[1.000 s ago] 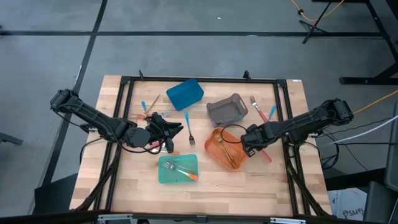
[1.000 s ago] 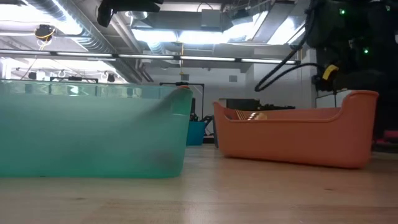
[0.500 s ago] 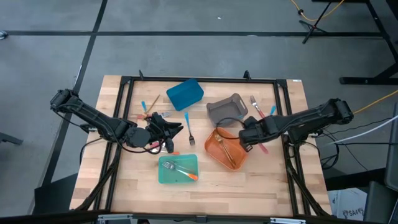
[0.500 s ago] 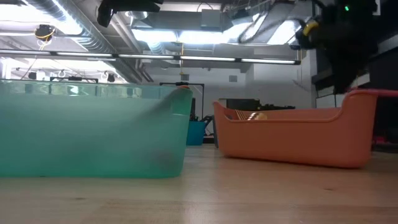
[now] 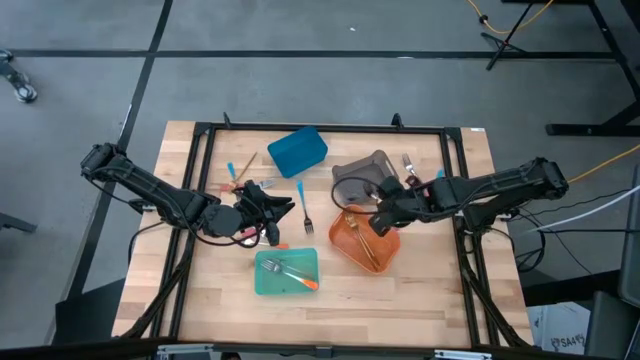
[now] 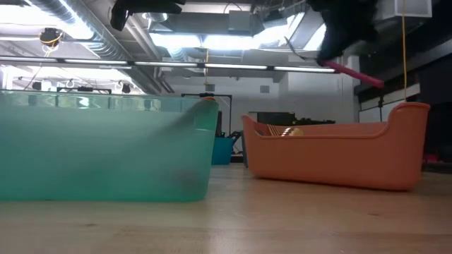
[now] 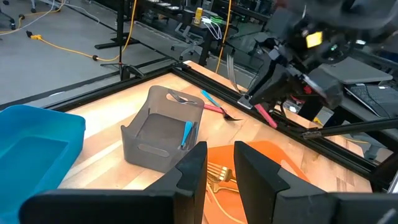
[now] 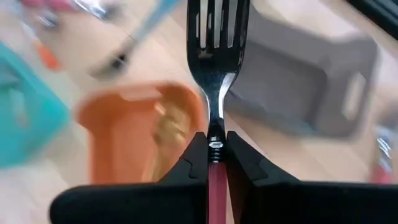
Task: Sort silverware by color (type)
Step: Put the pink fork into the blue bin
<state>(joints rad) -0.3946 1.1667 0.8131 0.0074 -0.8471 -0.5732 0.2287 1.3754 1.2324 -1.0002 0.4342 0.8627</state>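
Note:
My right gripper [image 5: 382, 213] hangs over the far rim of the orange bin [image 5: 352, 250], next to the grey bin [image 5: 365, 176], shut on a pink-handled fork [image 8: 215, 37]. That fork's pink handle [image 6: 353, 73] shows high in the low view. My left gripper [image 5: 283, 207] waits open near the table's middle, beside a blue-handled fork [image 5: 304, 205] lying flat. Gold utensils [image 7: 217, 174] lie in the orange bin, and a blue-handled one [image 7: 187, 134] leans in the grey bin. One orange-handled fork lies in the teal bin [image 5: 262, 285]. My right gripper pinches the pink-handled fork between its two fingers at the neck [image 8: 215, 142], where the steel meets the pink handle [image 8: 216, 186]. The fork lies across the fingers, with its tines [image 8: 214, 22] sticking out to one side. It is lifted clear and tilted, its handle end [image 7: 266, 118] free.
A blue bin [image 5: 297, 151] stands at the far middle. Loose utensils lie near the table's left [image 5: 236, 176] and right of the grey bin [image 5: 420, 178]. A pink utensil [image 5: 246, 233] lies under my left arm. Black frame rails [image 5: 200, 200] run along the sides.
My right gripper has risen and moved toward the table's left, from the right side of the orange bin to above its far rim. It has stayed shut on the pink-handled fork and carried it clear of the table.

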